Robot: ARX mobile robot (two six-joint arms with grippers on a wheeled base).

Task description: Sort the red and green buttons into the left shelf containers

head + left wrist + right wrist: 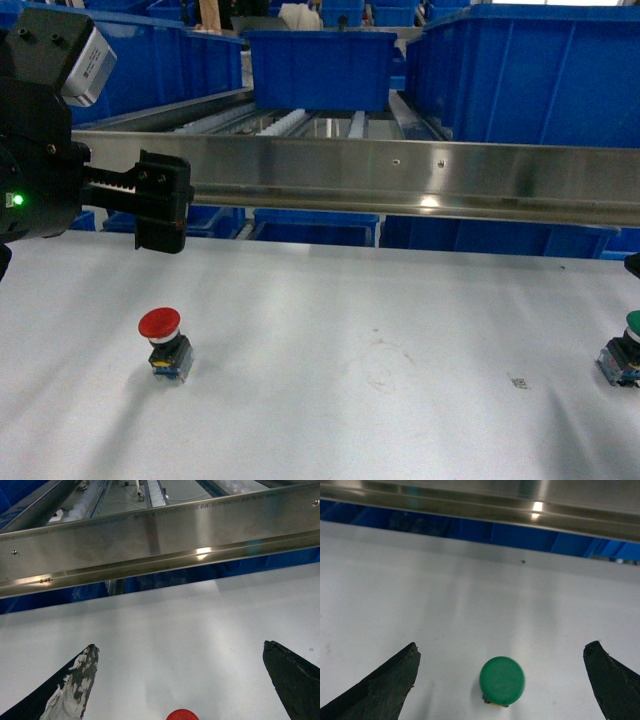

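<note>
Head view first: red button [165, 342] stands upright on the white table [330, 390] in the lower left of the frame, its round cap on top of a dark body. At the right edge, cut off by the frame, the green button [627, 350] stands at about the same height in the picture, well apart from the red one. The left gripper [160, 205] fills the upper left, a black block on a toothed bar above the red button and not touching it; from this angle its opening cannot be judged. A long steel rail [400, 175] crosses the middle of the frame, and behind it sit blue bins [320, 65] on roller tracks (one centred at the top, larger ones to either side).

Left wrist view: two dark fingertips [80, 680] rise from the lower corners, spread wide, the one at lower left smeared with white. The left gripper [182, 677] is open, and only the top of the red button [182, 715] peeps in at the bottom edge between them, touching neither. The steel rail [160, 540] runs across the upper part.

Right wrist view: the right gripper [502, 677] is likewise spread wide, its fingertips [390, 680] in the lower corners. The green button [502, 680] sits between them on the table [470, 590], seen from above, clear of both fingers.
</note>
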